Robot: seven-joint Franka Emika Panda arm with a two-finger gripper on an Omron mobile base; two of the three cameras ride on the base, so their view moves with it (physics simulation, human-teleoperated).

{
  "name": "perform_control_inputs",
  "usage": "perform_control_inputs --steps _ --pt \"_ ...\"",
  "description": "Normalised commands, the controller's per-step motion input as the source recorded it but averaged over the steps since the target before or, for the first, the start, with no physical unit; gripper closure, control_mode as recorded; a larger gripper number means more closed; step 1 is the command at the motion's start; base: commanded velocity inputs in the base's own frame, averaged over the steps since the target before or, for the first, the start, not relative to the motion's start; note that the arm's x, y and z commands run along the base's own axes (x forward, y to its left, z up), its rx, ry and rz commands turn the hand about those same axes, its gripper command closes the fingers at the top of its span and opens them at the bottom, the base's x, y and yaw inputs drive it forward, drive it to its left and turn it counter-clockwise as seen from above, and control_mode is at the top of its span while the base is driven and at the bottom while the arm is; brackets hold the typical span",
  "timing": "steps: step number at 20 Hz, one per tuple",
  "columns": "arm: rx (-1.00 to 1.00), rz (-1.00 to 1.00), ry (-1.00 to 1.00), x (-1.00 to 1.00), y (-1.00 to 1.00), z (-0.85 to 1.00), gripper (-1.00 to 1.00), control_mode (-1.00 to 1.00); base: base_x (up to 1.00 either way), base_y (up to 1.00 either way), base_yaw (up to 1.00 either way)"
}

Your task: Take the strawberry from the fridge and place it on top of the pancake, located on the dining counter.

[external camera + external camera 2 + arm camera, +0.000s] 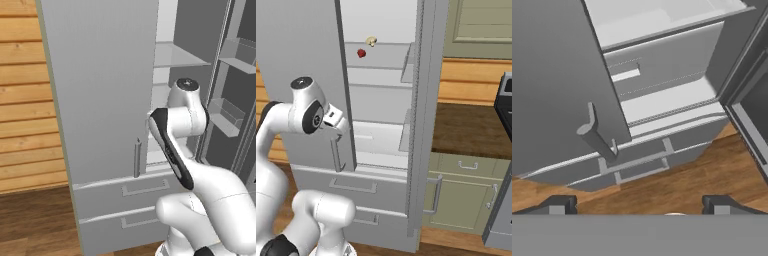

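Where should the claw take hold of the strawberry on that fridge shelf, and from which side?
Come in through the open right door, level with the upper shelf. Close the claw across the strawberry at its widest part, clear of the mushroom behind it.

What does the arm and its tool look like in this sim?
Glossy white rounded arm links with black joint bands and a dark round cap on one joint. The tool ends in two small dark grey blocky fingertips. No cables or markings visible.

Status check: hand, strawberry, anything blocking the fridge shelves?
Hand open, empty, low by the left door handle. Strawberry on an upper fridge shelf beside the mushroom. Right door open; left door shut.
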Motion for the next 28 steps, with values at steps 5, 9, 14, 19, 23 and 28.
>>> perform_control_inputs --steps 5,9,14,19,23,28 --pt "0.00 0.04 0.12 0.40 0.29 -0.17 -1.00 -1.00 0.00 0.00 0.00" --pt "-0.02 0.01 0.01 0.47 0.38 -0.42 -1.00 -1.00 0.00 0.00 0.00" --pt "-0.05 0.00 -0.05 0.45 0.42 -0.59 -1.00 -1.00 0.00 0.00 0.00" --pt "-0.01 0.00 -0.11 0.46 0.05 -0.46 -1.00 -1.00 0.00 0.00 0.00" --pt "0.00 0.00 0.00 0.57 -0.06 -0.30 -1.00 -1.00 0.00 0.00 0.00" --pt "0.00 0.01 0.00 0.51 0.00 -0.39 -1.00 -1.00 0.00 0.00 0.00"
